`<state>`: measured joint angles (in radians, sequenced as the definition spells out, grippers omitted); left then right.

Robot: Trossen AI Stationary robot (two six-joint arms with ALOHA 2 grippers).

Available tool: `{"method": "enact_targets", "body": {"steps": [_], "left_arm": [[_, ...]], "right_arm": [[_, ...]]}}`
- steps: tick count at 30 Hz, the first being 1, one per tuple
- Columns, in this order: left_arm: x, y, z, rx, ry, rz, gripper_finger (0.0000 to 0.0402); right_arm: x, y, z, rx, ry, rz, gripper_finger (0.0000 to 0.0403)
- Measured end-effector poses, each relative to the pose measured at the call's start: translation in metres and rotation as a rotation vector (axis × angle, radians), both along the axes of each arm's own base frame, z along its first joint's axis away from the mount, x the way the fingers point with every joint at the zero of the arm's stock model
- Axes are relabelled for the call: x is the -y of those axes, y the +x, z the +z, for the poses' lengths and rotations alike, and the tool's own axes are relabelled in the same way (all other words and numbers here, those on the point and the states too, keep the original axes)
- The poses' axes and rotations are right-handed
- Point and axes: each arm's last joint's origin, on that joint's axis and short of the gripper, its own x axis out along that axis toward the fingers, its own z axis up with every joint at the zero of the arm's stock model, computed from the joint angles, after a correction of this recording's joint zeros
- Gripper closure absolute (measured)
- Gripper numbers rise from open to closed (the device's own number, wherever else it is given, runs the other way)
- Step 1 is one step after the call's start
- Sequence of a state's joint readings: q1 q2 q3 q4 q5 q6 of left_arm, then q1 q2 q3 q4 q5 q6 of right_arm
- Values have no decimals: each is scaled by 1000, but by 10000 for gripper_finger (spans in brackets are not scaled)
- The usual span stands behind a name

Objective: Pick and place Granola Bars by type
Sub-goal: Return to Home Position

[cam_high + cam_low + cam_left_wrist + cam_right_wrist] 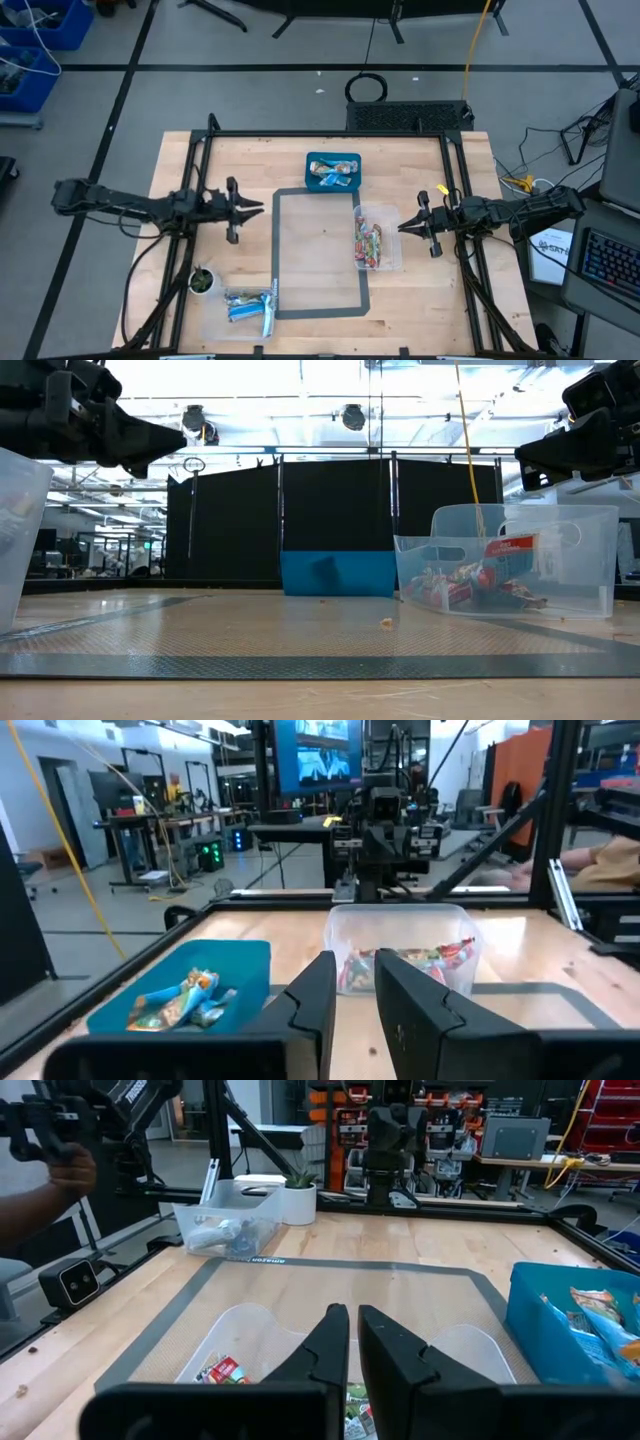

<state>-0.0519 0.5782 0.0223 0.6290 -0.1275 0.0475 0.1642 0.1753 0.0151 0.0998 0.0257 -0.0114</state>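
Observation:
Blue-and-silver Granola Bars (333, 176) lie in a blue bin (312, 160) at the far middle of the table. Red-patterned bars (368, 245) fill a clear bin (392, 215) at the right. More blue bars (245, 305) lie in a clear bin (215, 318) at the near left. My left gripper (262, 208) hovers level over the table's left side, its fingers (320, 990) a narrow gap apart with nothing between them. My right gripper (400, 228) hovers level beside the clear bin's right wall, shut and empty (353, 1325).
A see-through mesh mat with a grey border covers the table's middle. A small green plant pot (202, 282) stands by the near-left bin. A black frame (330, 133) borders the table. A person's hand (60, 1175) shows beyond the near edge.

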Motion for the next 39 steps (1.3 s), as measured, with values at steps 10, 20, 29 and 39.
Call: {"method": "enact_targets", "body": {"steps": [10,20,29,39], "left_arm": [[-2,-1,-10,-106,-25,-11,323],[-1,-2,-16,-173,-46,-54,323],[-1,-2,-21,-217,-51,-57,323],[-1,-3,-26,-278,-50,-55,323]], "right_arm": [[0,0,0,-1,0,0,383],[0,0,0,0,0,0,383],[0,0,0,0,0,0,383],[0,0,0,0,0,0,383]]}}
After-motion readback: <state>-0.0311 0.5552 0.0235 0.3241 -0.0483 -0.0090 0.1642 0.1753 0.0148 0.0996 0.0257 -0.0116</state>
